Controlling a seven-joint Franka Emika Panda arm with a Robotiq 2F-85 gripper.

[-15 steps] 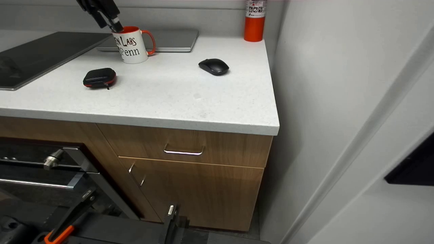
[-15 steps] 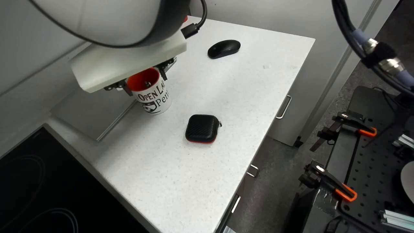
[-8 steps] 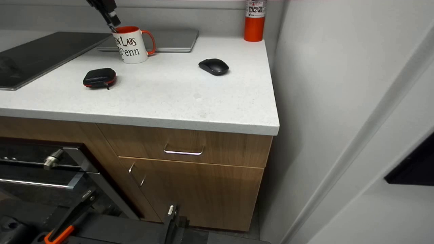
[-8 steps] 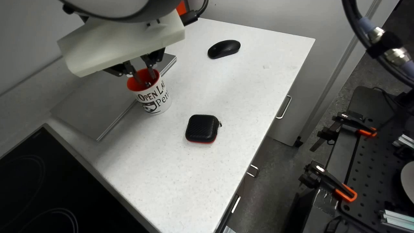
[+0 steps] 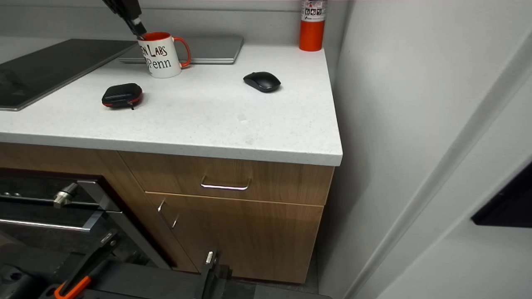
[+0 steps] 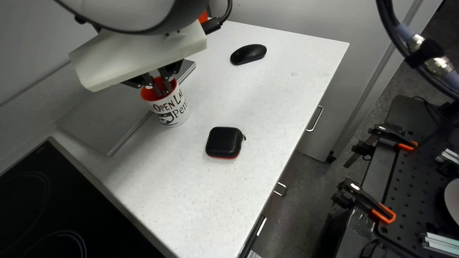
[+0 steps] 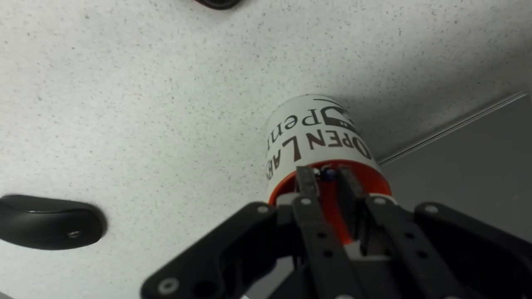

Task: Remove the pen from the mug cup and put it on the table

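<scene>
The white mug cup [image 5: 163,62] with red rim and inside stands upright on the white table [image 5: 216,120] in both exterior views. Only the end of the pen [image 7: 329,173], dark blue and round beside a silvery bit, shows just inside the mug in the wrist view; its lower part is hidden. My gripper [image 7: 327,176] points down into the mug's mouth, its fingers [image 7: 306,180] on either side of the pen's end. A narrow gap is left between the jaws, with red mug wall visible through it. In an exterior view the fingertips of the gripper [image 6: 163,89] reach below the rim.
A closed grey laptop [image 5: 210,50] lies behind the mug. A black zip case [image 6: 224,142] lies in front of it, and a black mouse [image 5: 262,82] sits further along. A dark cooktop [image 6: 53,208] and a red canister [image 5: 311,35] also stand nearby.
The jaws have narrowed from wide apart over the mug's rim to a small gap. My gripper has risen a little, then lowered slightly into the mug. The mug has not moved.
</scene>
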